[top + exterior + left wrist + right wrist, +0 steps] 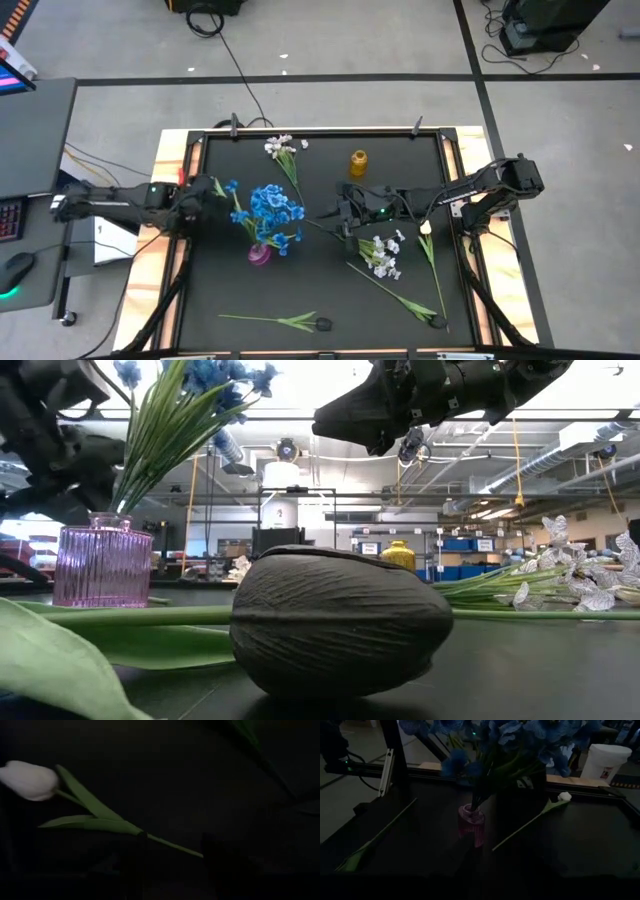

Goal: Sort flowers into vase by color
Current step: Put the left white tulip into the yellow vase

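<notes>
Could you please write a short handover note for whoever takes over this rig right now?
Left gripper: at the left edge of the mat, beside the blue flowers; grip not visible.
Right gripper: above mid-table, near the yellow vase; grip not visible.
Done: the blue flowers stand in the pink vase.
Left: the yellow vase is empty. One white spray lies near the back edge, a second white spray and a white tulip lie on the right, and another tulip stem lies near the front edge.
</notes>
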Motion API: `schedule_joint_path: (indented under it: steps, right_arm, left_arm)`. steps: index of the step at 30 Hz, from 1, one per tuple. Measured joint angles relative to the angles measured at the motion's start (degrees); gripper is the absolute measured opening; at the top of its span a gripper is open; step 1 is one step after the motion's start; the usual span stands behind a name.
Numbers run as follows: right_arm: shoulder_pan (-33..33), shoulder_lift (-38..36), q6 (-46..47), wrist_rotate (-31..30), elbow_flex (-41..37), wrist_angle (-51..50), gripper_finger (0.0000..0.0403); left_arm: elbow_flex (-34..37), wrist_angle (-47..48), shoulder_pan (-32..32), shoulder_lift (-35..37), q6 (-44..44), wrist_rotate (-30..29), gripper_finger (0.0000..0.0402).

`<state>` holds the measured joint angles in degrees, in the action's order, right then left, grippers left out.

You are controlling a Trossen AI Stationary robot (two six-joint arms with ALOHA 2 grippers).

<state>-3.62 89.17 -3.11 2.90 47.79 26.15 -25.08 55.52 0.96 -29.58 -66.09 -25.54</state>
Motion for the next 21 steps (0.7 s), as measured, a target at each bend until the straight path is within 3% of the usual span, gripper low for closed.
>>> schedule_joint_path:
  steps: [11,21]
  right_arm:
    - [0.00,0.00,-0.09,0.01,0.00,0.02,0.0153]
    - [0.00,0.00,-0.14,0.02,-0.02,1.18,0.0153]
  left_arm:
    - [-0.02,0.94,13.40,-0.04,10.48,11.71,0.0192]
    - [-0.40,-2.19,23.12,-1.11,27.21,25.23,0.0192]
